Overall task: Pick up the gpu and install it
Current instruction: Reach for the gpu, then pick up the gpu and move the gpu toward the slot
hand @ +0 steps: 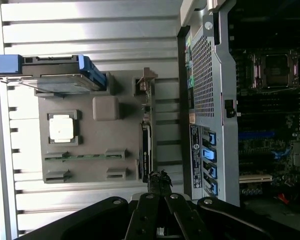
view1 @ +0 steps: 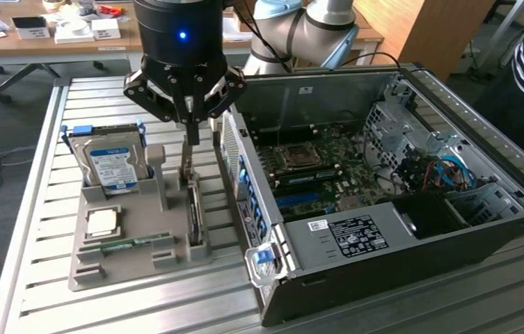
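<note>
Standing on edge, the gpu (view1: 194, 209) (hand: 146, 142) fills the right slot of the tray (view1: 90, 268), just beside the open case's (view1: 336, 264) left wall; a narrow strip of table (view1: 39, 209) separates tray and case. A hard drive (view1: 113, 163) stands at the tray's far left, well apart. The gripper (view1: 187, 129) (hand: 160, 177) hangs over the gpu's far end, jaws closed tip to tip, gripping nothing; contact with the gpu cannot be told.

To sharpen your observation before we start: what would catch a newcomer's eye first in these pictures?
The open computer case on the exterior view's right stands out, its circuit board laid bare. Beside it the black gripper hangs over the graphics card, which stands on edge in a grey tray that also holds an upright blue-labelled hard drive.
</note>
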Motion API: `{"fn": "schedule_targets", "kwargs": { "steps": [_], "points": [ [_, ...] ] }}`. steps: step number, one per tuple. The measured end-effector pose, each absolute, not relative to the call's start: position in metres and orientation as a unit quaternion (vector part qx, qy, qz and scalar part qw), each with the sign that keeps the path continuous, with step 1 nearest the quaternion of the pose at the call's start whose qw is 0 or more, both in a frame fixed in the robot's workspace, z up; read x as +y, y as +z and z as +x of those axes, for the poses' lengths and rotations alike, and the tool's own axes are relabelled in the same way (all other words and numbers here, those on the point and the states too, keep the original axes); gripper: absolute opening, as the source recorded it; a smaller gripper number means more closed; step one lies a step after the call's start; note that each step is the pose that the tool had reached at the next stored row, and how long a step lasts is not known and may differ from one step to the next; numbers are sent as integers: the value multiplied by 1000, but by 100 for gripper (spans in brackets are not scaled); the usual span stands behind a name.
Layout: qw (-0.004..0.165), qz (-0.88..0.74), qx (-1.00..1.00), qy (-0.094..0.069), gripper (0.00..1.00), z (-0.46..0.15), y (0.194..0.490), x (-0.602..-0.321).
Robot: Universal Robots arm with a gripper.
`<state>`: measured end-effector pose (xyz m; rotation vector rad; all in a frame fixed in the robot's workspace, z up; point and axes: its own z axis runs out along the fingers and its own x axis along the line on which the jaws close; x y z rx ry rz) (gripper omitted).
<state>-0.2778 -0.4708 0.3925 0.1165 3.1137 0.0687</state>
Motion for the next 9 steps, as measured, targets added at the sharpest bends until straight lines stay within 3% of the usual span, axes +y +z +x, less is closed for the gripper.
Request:
{"fn": "schedule_targets", "kwargs": {
  "steps": [9],
  "points": [
    [12,37,999,22,11,-278,393,-471]
  ]
}}
